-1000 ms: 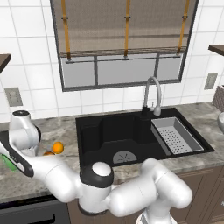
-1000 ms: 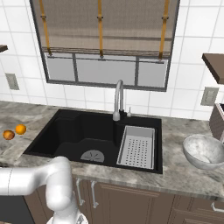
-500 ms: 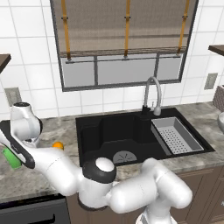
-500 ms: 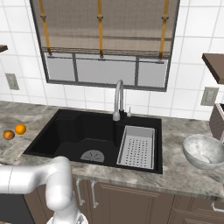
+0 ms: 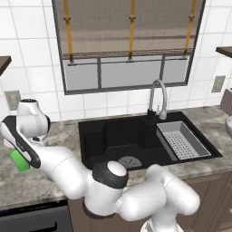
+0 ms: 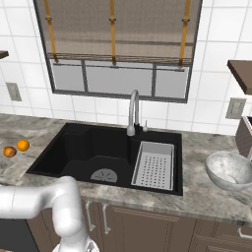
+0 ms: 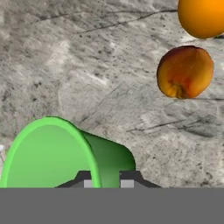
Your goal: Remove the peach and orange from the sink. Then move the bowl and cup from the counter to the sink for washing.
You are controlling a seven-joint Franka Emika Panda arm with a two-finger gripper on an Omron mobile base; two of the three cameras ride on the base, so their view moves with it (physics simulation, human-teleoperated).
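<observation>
The black sink (image 5: 136,136) is seen well to the right of the gripper (image 7: 105,181). The green cup (image 7: 61,153) is pinched at its rim; the peach (image 7: 184,72) and orange (image 7: 201,16) lie on the counter beyond the gripper.

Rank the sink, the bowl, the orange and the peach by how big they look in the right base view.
Largest to smallest, as they appear there:
1. sink
2. bowl
3. orange and peach: they look about the same size, so no ranking between them.
</observation>
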